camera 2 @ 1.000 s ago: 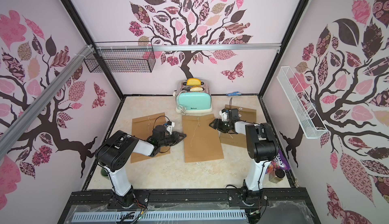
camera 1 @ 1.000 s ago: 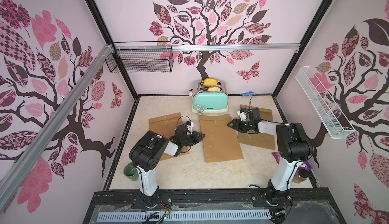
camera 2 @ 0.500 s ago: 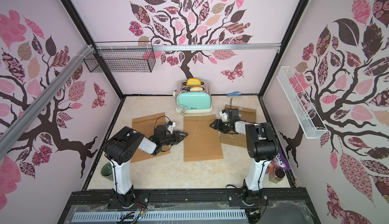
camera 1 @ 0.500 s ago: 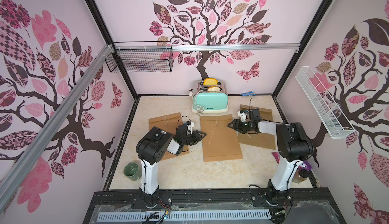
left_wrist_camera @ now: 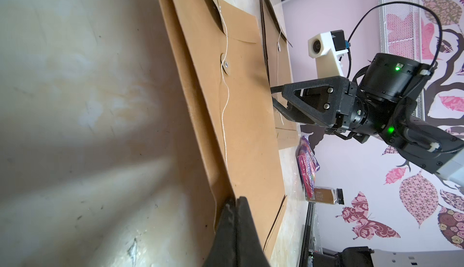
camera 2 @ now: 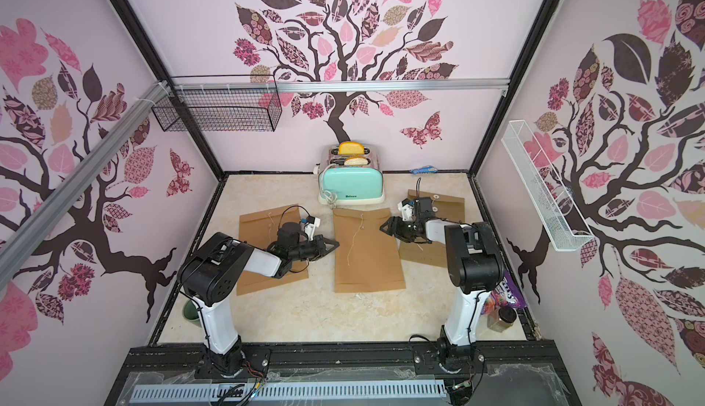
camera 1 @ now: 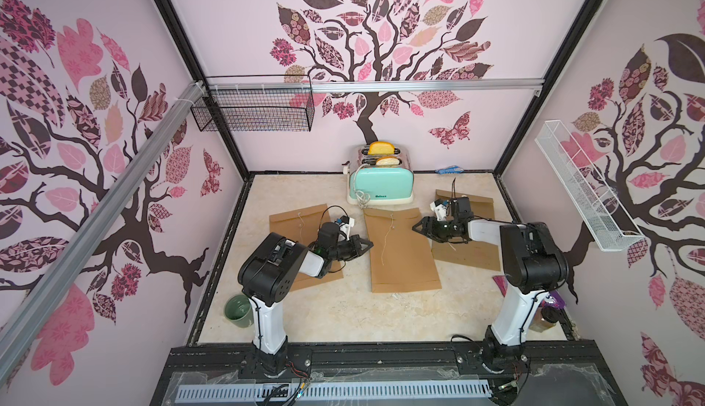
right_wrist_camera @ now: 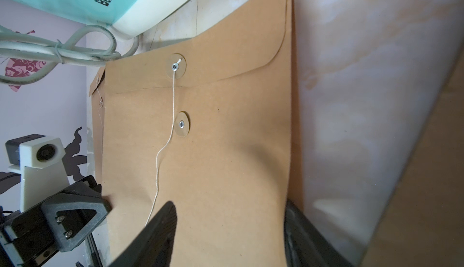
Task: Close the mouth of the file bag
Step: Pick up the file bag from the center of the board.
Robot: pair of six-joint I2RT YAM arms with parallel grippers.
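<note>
Left gripper, its black fingers pressed flat together, sits low at the left long edge of the file bag. The bag is a flat brown kraft-paper envelope lying mid-table, just in front of the toaster. Whether any paper is pinched cannot be told. Right gripper stands at the opposite edge with its jaws parted, one finger over the paper and the other at its border.

The right wrist view gives the closure in detail. The rounded flap lies folded down. A round paper disc with a metal rivet sits on it, and a second disc sits on the body. Thin white string, tied at the upper disc, runs loose past the lower one, not wound round it.

The left wrist view shows the bag almost edge-on and the right gripper's triangular fingers held apart.

Both top views take in two more brown envelopes, one under the left arm and one under the right arm. The glossy mint-green toaster holds two bread slices. A green cup stands at the front left of the marbled beige table.
</note>
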